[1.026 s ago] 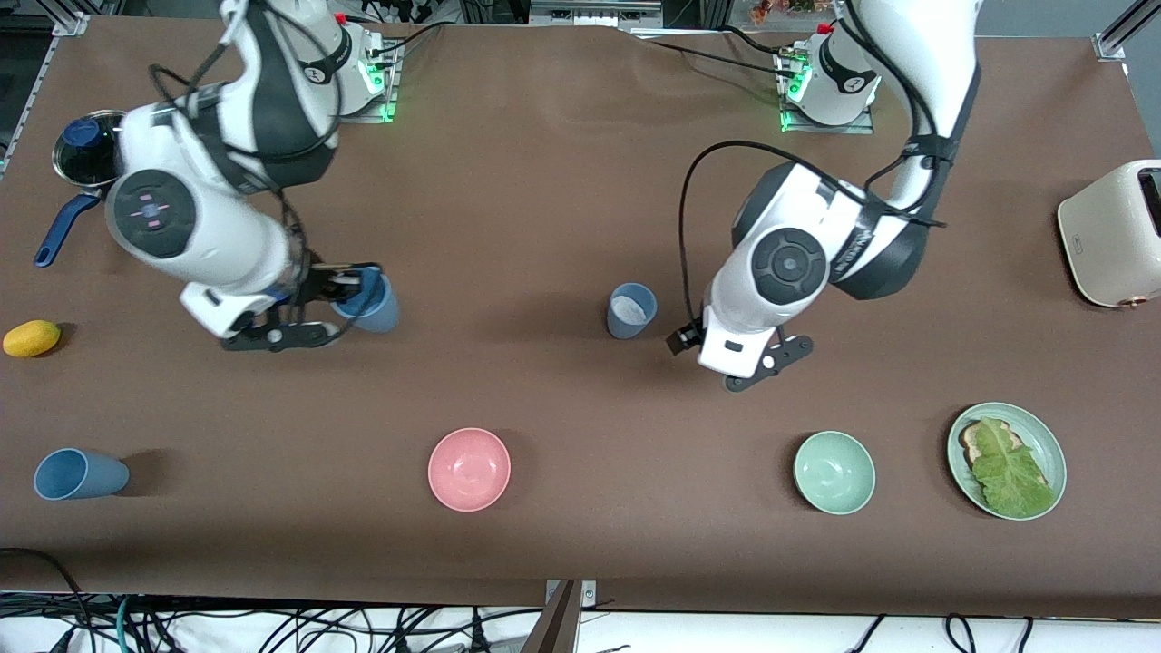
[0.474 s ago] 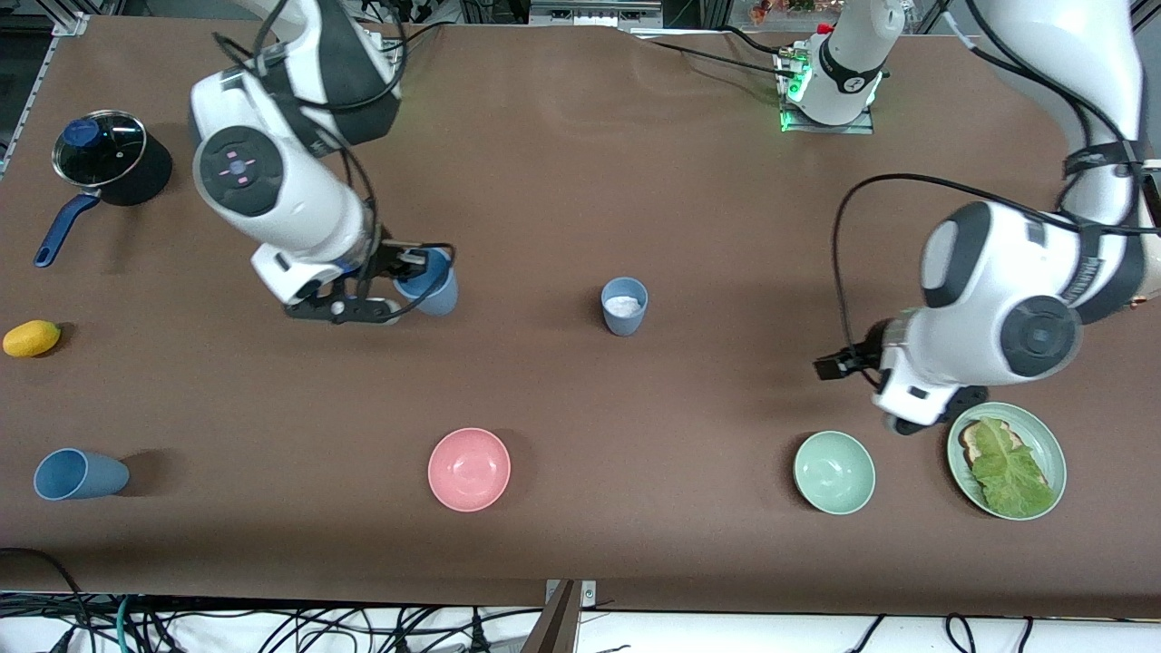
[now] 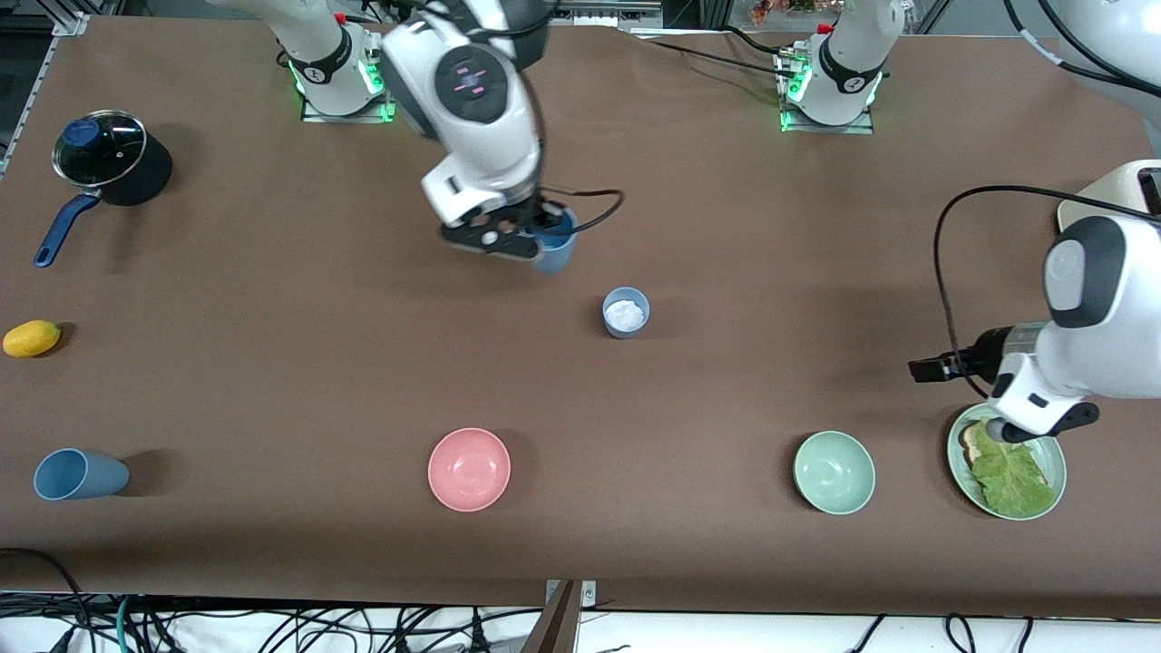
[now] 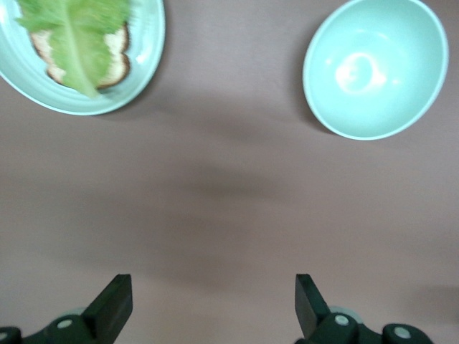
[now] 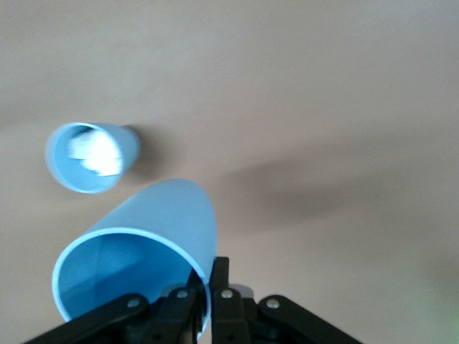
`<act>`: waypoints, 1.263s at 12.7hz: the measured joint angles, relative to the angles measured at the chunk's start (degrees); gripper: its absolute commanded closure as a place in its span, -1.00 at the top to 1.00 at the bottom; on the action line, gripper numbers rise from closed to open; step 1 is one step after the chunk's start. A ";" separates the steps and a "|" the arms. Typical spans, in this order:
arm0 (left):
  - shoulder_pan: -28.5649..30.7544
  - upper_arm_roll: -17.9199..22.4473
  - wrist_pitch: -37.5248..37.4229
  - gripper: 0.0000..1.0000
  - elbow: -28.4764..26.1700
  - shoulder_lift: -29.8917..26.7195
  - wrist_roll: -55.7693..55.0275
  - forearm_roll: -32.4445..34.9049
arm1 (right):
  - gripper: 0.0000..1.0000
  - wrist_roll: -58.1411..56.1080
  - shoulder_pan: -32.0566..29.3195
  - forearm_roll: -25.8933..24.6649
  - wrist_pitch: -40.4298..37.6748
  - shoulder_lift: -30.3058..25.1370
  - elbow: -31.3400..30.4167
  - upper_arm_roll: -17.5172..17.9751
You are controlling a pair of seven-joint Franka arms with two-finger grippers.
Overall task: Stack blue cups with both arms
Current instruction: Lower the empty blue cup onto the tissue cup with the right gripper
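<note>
My right gripper (image 3: 531,238) is shut on the rim of a blue cup (image 3: 555,249) and holds it tilted above the table's middle. In the right wrist view the fingers (image 5: 220,276) pinch this cup's wall (image 5: 143,251). A greyer-blue cup (image 3: 626,313) with something white inside stands upright close by, nearer to the front camera, and shows in the right wrist view (image 5: 90,158). A third blue cup (image 3: 77,474) lies on its side at the right arm's end, near the front edge. My left gripper (image 3: 1034,424) is open and empty (image 4: 209,308), up in the air by the lettuce plate.
A pink bowl (image 3: 469,469), a pale green bowl (image 3: 834,472) and a green plate (image 3: 1052,453) with lettuce on toast stand along the front. A lidded pot (image 3: 100,159) and a yellow fruit (image 3: 32,337) are at the right arm's end. A toaster (image 3: 1102,204) is at the left arm's end.
My right gripper has carried its blue cup from the right arm's end toward the standing cup. My left arm has swung away from the standing cup to the lettuce plate.
</note>
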 measured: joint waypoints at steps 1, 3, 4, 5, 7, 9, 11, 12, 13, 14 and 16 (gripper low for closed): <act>0.80 -0.02 0.00 1.00 0.00 0.00 0.69 0.00 | -1.00 3.81 2.03 -0.02 0.60 2.28 2.27 0.00; 1.25 -0.13 0.00 1.00 0.01 0.00 1.02 0.00 | -1.00 9.20 4.21 -0.04 1.95 7.45 7.65 -0.07; 1.18 -0.29 0.00 1.00 0.00 0.00 1.02 0.00 | -1.00 10.73 4.44 -0.04 2.96 9.42 9.59 -0.12; 1.11 -0.41 0.00 1.00 0.00 0.00 1.02 0.00 | -1.00 11.53 4.46 -0.04 4.03 10.76 10.78 -0.24; 1.26 -0.43 0.00 1.00 0.01 -0.01 1.41 0.00 | -1.00 12.44 4.44 -0.03 6.01 12.10 11.67 -0.55; 1.68 -0.37 0.00 1.00 0.01 -0.01 3.00 0.00 | -1.00 13.05 4.44 -0.03 7.32 12.63 11.80 -0.59; 1.76 -0.45 -0.05 1.00 0.04 -0.13 3.64 0.00 | -1.00 13.05 4.41 -0.03 7.57 12.91 11.82 -0.79; 1.76 -0.58 -0.10 1.00 0.09 -0.46 4.21 0.00 | -1.00 13.05 4.30 -0.03 7.57 12.94 11.82 -0.94; 1.76 -0.69 -0.36 1.00 0.12 -1.13 5.00 0.00 | -1.00 12.91 4.17 -0.03 7.55 12.97 11.82 -1.12; 1.76 -0.75 -0.84 1.00 0.12 -2.06 5.84 0.00 | -1.00 12.57 4.07 -0.03 7.54 13.06 11.82 -1.28; 1.83 -0.83 -1.58 1.00 0.01 -4.27 6.93 0.00 | -1.00 12.36 3.89 -0.03 7.63 13.53 11.83 -1.33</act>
